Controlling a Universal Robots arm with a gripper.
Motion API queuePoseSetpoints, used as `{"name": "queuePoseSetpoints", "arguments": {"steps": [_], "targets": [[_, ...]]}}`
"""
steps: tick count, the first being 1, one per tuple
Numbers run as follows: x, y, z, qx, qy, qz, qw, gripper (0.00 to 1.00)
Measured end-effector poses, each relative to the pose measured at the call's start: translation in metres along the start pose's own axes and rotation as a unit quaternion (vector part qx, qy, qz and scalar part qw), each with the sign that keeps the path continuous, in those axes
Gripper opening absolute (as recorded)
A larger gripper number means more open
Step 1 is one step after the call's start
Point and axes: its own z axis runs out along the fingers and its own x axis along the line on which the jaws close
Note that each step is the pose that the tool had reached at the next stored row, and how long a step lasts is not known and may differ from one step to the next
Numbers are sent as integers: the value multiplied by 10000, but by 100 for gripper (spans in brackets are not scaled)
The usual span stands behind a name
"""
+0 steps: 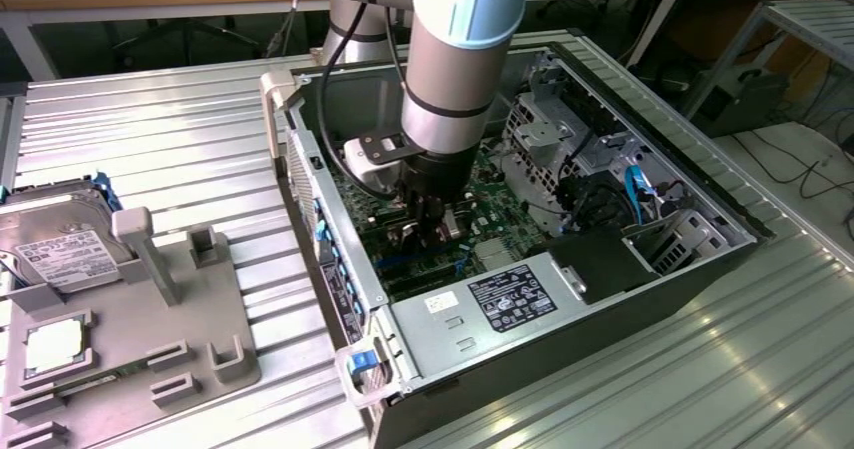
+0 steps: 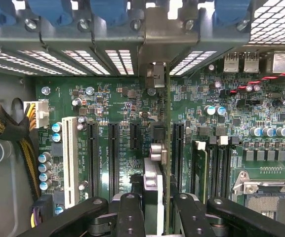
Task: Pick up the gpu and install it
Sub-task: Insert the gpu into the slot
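While the gpu (image 2: pixel 165 163) is standing on edge over the motherboard (image 2: pixel 107 103), the gripper (image 2: pixel 154 207) is pinching it.
On the exterior view's left the hard drive (image 1: pixel 60 244) is waiting on its holder (image 1: pixel 147 319); inside the open computer case (image 1: pixel 694 184) the card is hanging upright so its edge is lining up with the slots (image 2: pixel 113 158).

A thin gpu (image 2: pixel 166 148) card stands on edge over the green motherboard (image 2: pixel 107 103) inside the open computer case (image 1: pixel 694 184), its silvery bracket end toward the case's slotted rear wall, beside black expansion slots.
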Motion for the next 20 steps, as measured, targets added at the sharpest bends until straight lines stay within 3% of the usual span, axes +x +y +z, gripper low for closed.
{"name": "queuePoseSetpoints", "arguments": {"steps": [14,20], "targets": [[-3,-2,-61,1,-2,0,10000,28],[-19,-2,-50,1,-22,0,10000,28]]}}
